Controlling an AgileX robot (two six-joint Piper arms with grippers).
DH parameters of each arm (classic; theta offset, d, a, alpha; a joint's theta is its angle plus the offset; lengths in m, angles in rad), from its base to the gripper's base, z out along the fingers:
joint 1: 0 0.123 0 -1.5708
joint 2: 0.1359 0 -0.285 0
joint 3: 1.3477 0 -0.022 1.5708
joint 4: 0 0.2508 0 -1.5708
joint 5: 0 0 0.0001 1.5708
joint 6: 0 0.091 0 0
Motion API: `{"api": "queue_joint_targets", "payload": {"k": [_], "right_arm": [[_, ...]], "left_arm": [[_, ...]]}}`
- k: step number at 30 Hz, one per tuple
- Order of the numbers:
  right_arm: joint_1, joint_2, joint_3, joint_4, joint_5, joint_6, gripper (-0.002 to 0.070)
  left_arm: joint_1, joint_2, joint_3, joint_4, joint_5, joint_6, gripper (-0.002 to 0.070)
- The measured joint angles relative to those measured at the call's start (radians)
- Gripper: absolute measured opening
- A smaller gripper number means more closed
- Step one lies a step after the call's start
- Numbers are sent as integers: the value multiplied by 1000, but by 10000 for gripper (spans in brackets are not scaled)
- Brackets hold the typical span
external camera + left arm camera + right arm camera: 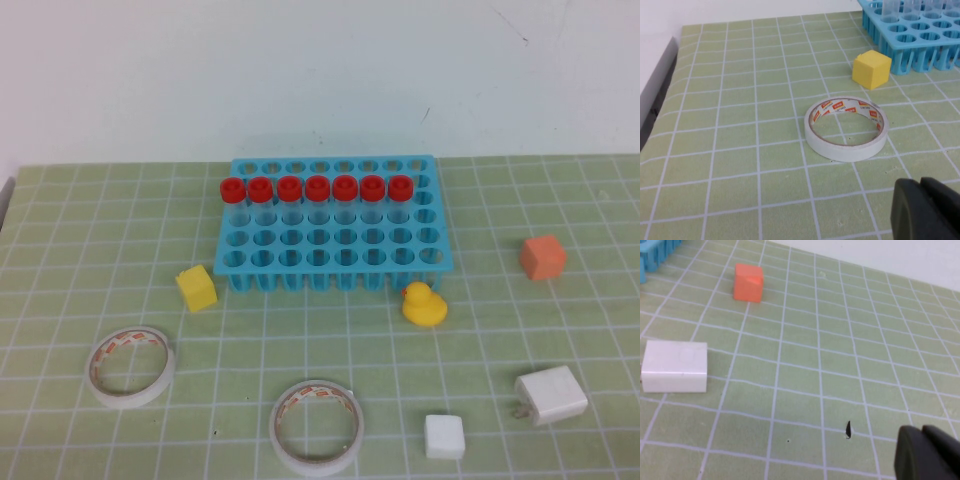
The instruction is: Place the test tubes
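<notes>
A blue test tube rack stands at the middle back of the green grid mat. Several clear tubes with red caps stand upright in one row near its back. The rack's corner also shows in the left wrist view. My left gripper is shut and empty, low over the mat near a tape roll. My right gripper is shut and empty over bare mat, apart from a white charger. Neither arm shows in the high view.
A yellow cube sits left of the rack and a yellow duck at its front right. An orange cube lies to the right. Two tape rolls, a white cube and the white charger lie near the front.
</notes>
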Motion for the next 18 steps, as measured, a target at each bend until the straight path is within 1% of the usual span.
{"api": "queue_joint_targets", "payload": {"k": [13, 18], "right_arm": [[0, 0, 0, -4, 2, 0, -1], [0, 0, 0, -26, 4, 66, -1]], "left_arm": [[0, 0, 0, 0, 0, 0, -1], [0, 0, 0, 0, 0, 2, -1]]}}
